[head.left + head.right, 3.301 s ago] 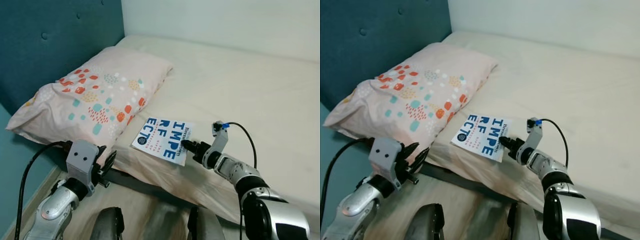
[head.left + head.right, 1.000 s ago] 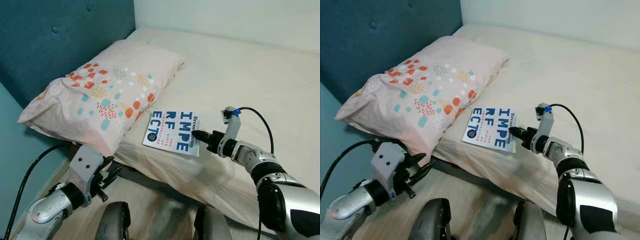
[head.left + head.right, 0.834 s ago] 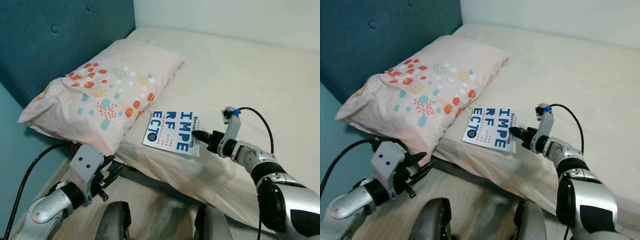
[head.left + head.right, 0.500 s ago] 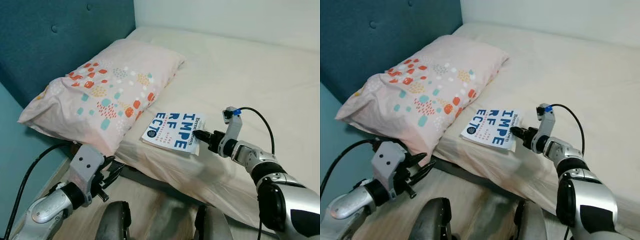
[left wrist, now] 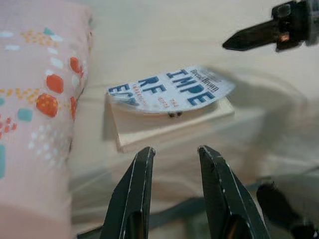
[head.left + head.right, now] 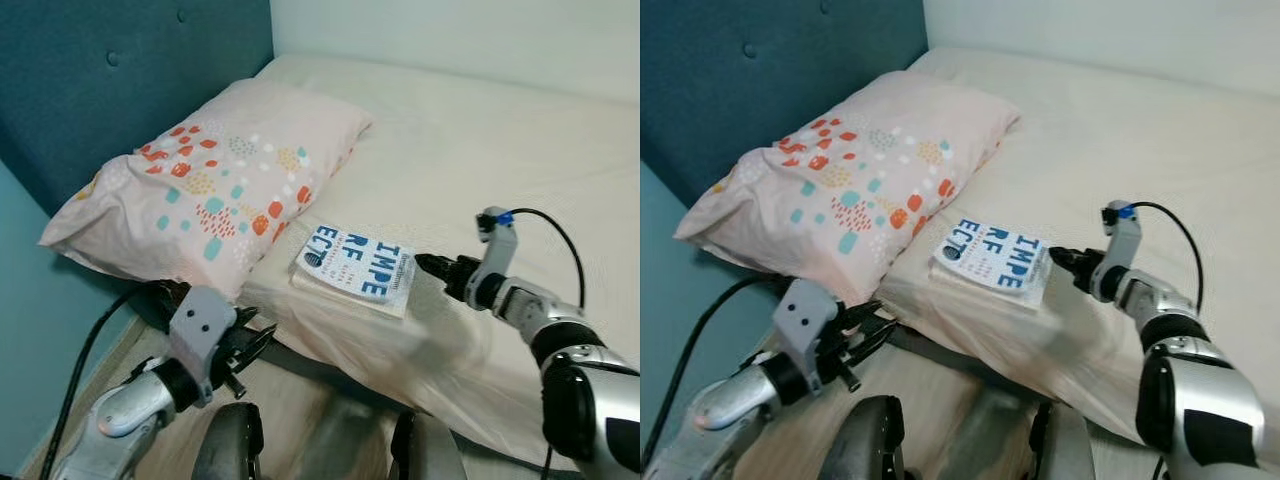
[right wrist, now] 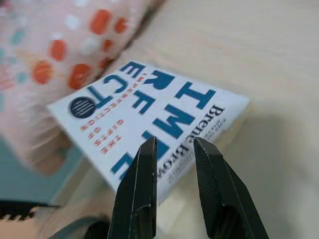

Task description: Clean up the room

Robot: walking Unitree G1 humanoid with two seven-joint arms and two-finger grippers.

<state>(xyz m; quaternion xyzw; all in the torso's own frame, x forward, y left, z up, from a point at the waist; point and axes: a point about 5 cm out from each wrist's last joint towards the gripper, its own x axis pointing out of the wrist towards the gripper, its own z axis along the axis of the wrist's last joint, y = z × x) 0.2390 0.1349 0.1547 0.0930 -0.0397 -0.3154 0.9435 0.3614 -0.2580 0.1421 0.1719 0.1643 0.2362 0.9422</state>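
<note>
R gripper (image 6: 1060,254) is being held just off the top edge of the book (image 6: 995,258), fingers slightly parted w/ nothing pinched between them, tips pointing at the book but apart from it. L gripper (image 6: 250,345) is being held at the bed's near edge, higher than the mattress, fingers parted & empty, aimed toward the book. The book is lying face-up on the bed (image 6: 500,160) near the front edge, just beside the pillow (image 6: 215,180), its cover curling up a little. For a clean pickup, the R fingers are best spread wider & slid over the top edge, cover & pages being clamped together. No containers are being seen here.
</note>
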